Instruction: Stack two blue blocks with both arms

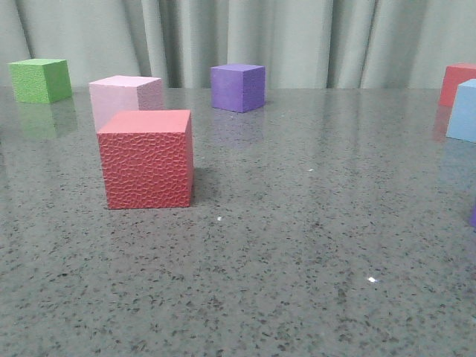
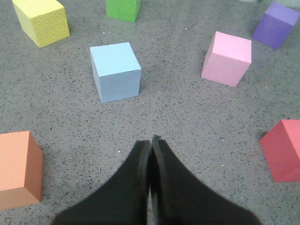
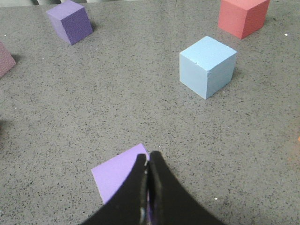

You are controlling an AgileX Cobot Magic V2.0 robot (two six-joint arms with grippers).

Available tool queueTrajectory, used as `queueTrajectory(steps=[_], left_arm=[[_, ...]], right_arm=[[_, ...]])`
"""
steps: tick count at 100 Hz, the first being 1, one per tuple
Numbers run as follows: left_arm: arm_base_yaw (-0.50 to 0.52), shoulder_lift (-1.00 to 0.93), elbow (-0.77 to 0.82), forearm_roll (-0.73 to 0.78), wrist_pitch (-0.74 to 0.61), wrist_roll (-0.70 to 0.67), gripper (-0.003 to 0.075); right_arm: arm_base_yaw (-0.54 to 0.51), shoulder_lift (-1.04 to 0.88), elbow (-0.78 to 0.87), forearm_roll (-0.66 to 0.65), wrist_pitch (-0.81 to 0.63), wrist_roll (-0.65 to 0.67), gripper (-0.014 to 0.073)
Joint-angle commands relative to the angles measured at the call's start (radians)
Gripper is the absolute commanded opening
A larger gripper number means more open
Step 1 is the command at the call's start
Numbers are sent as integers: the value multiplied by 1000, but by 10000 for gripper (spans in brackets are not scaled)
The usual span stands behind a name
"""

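Front: red cube (image 1: 147,158) near bench's left side; one blue block (image 1: 464,111) cut off at right edge.
Left wrist: left gripper (image 2: 151,143) pressed closed, empty, above bare bench; second blue block (image 2: 115,71) ahead, apart.
Right wrist: right gripper (image 3: 148,159) closed, empty, over lilac cube (image 3: 120,172); blue block (image 3: 207,66) well apart.

The left gripper (image 2: 150,143) has its black fingers pressed together above the grey desk (image 2: 187,122), holding nothing. A blue block (image 2: 115,71) stands ahead of it, apart, between a yellow cube (image 2: 42,21) and a pink cube (image 2: 227,58).

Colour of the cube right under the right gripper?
Light purple cube, seen best in the right wrist view.
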Motion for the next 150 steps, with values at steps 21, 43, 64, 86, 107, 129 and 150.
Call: queueTrajectory(steps=[21,43,64,86,107,129,150], left_arm=[[4,11,-32,-17,-67,61,140],[4,11,-32,-17,-68,61,691],[4,11,-32,-19,-68,61,638],[4,11,-32,-19,-66,61,574],[4,11,-32,-19,-66,61,527],[4,11,-32,-19,-66,61,484],[4,11,-32,-19,-66,61,459]], right_arm=[[1,16,-35,9,-68,-9,148],[1,16,-35,9,-70,-9,591],[1,16,-35,10,-106,-9,580],[-1,25,-37,13,-148,36,580],[-2,156,-104,12,-201,138,580],[-3,410,-267,-2,-190,231,580],[-56,664,-427,-21,-131,342,580]])
